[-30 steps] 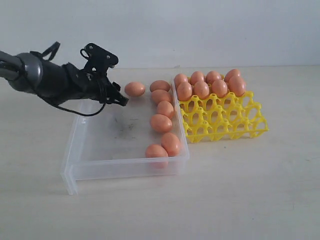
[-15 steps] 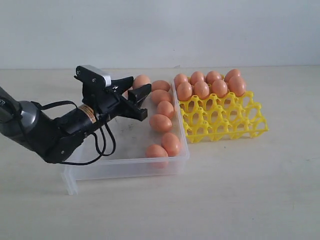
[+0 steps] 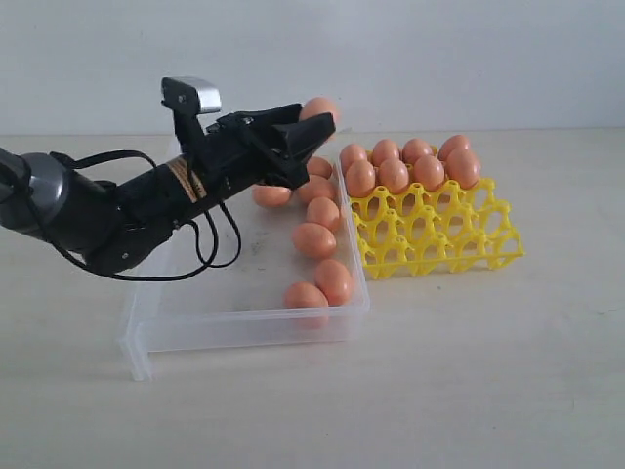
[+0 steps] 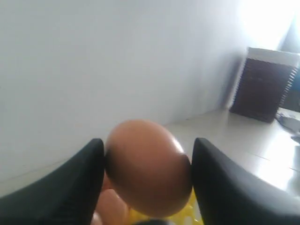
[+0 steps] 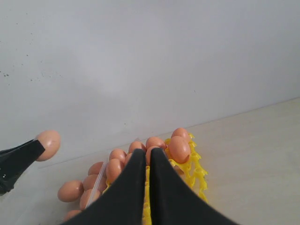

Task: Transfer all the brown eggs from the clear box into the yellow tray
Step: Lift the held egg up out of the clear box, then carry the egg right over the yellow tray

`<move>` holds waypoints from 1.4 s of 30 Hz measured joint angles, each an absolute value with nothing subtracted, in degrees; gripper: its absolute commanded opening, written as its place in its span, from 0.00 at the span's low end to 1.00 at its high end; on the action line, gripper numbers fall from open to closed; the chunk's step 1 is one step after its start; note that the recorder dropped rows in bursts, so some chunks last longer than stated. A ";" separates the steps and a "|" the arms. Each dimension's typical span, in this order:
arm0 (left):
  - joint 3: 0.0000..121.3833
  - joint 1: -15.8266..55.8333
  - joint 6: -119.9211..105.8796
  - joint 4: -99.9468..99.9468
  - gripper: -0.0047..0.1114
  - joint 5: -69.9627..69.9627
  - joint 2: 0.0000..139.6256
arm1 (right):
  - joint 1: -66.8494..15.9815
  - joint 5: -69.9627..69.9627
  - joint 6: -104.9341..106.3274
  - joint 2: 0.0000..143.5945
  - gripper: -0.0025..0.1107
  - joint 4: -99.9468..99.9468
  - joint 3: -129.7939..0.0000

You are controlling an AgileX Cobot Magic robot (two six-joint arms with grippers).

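The left gripper [image 3: 311, 119] sits in the upper middle of the exterior view, reaching in from the left edge on its black arm and hanging above the far end of the clear box [image 3: 244, 327]. Its jaws are clamped on one brown egg [image 3: 320, 106], which pokes out above the fingertips, lifted well clear of the box floor. In the left wrist view the same held egg [image 4: 145, 173] fills the gap between the two black fingers [image 4: 70, 187], touching both, with a white wall behind it.

The other brown eggs are split between the two containers. In the exterior view a loose line of them [image 3: 313, 239] runs along the right wall of the box, from the far end, just under the gripper, down to the near right corner; one more egg [image 3: 272, 194] shows partly hidden below the fingers. The left half of the box floor is bare but for dark scuffs.

The yellow tray [image 3: 439, 244] stands just beside the box's right wall, right of centre in the frame. Eight eggs [image 3: 393, 174] fill its two far rows; the near rows are unfilled.

The right gripper [image 5: 147, 152] is out of the exterior frame. Its wrist view shows the two fingers pressed together with nothing between them, raised above the tray [image 5: 199, 176] and its eggs [image 5: 179, 148]. The egg [image 5: 48, 143] carried by the left gripper is apart from it.
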State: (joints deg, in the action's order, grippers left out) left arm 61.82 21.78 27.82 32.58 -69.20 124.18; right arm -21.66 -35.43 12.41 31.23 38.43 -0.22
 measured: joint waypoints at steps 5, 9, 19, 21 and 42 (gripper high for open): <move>64.21 24.03 22.32 40.16 0.07 -69.20 124.58 | -21.66 -35.43 12.41 31.23 0.02 38.43 -0.22; 66.56 24.55 19.96 42.35 0.07 -69.36 127.37 | -21.66 -35.43 12.41 31.23 0.02 38.43 -0.22; 67.84 19.61 17.92 42.98 0.07 -58.77 127.12 | -21.66 -35.43 12.41 31.23 0.02 38.43 -0.22; 67.84 16.79 19.30 42.21 0.07 -44.45 124.54 | -21.66 -35.43 12.41 31.23 0.02 38.43 -0.22; 68.60 20.63 72.28 88.38 0.07 -30.44 102.75 | -21.66 -35.43 12.41 31.23 0.02 38.43 -0.22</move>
